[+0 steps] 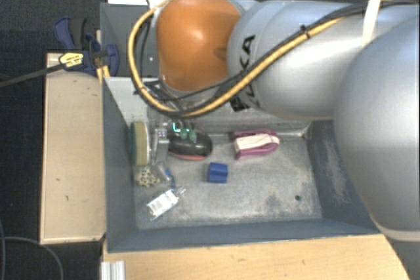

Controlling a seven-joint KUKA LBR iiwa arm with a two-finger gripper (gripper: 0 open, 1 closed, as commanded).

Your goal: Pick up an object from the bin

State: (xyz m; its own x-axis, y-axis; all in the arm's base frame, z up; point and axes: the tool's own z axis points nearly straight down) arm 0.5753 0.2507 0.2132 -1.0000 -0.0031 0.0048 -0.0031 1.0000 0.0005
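Nearest thing: a dark oval thing with a reddish lower rim (191, 147), lying flat on the bin's floor close to the far wall, left of the floor's middle.
Tool: the tool (176, 133) sits low in the bin just above and left of the dark oval thing, at its upper left edge, with small teal lights showing on it.
Tool state: cannot tell whether it is apart, together or clamped on anything, because the wrist covers most of it from above.
Contact: whether the tool touches the dark oval thing cannot be told either.
Left of the tool: a round flat disc, green on one face and tan on the edge (138, 143), stands on its edge against the bin's left wall.
Below the disc: a small beige knobbly piece (147, 175) lies by the left wall.
Near-left corner: a small white packet (162, 201) lies tilted on the floor.
Middle of the floor: a blue cube (217, 172), apart from the dark oval thing, on its near side.
By the far wall: a purple and white piece (254, 144), right of the dark oval thing and apart from it.
Bin: grey metal bin (275, 190), floor bare in its near-right corner.
Wrist: an orange cover (193, 39) over the far-left corner, with a yellow and black cable (136, 56) looped around it.
Arm: the silver arm (315, 56) crosses the far wall from the right.
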